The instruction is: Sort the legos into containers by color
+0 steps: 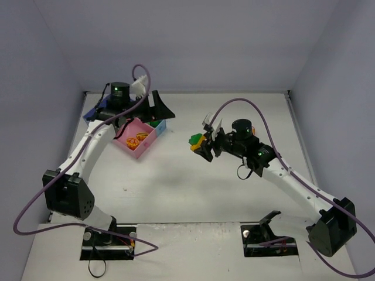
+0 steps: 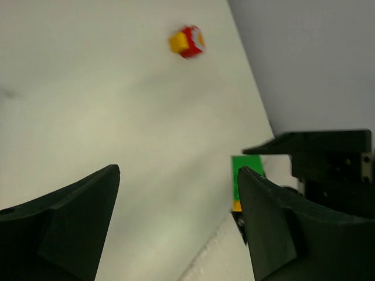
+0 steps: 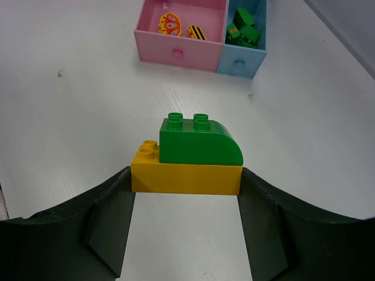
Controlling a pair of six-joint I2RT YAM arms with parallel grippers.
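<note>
My right gripper (image 3: 184,177) is shut on a yellow brick (image 3: 186,174) with a green curved brick (image 3: 199,143) stacked on it. In the top view this gripper (image 1: 203,145) holds the stack (image 1: 196,140) right of the tray. The tray's pink compartment (image 3: 176,55) holds yellow-orange pieces (image 3: 170,23). Its teal compartment (image 3: 237,65) holds green bricks (image 3: 243,32). My left gripper (image 2: 179,171) is open and empty, above the tray's far side (image 1: 161,111). It looks toward the held stack (image 2: 246,175). A red and yellow brick (image 2: 187,41) lies on the table beyond.
The tray (image 1: 124,138) sits at the back left, its blue compartment (image 1: 91,112) mostly hidden under my left arm. Walls close in the table at the back and both sides. A purple cable loops over each arm.
</note>
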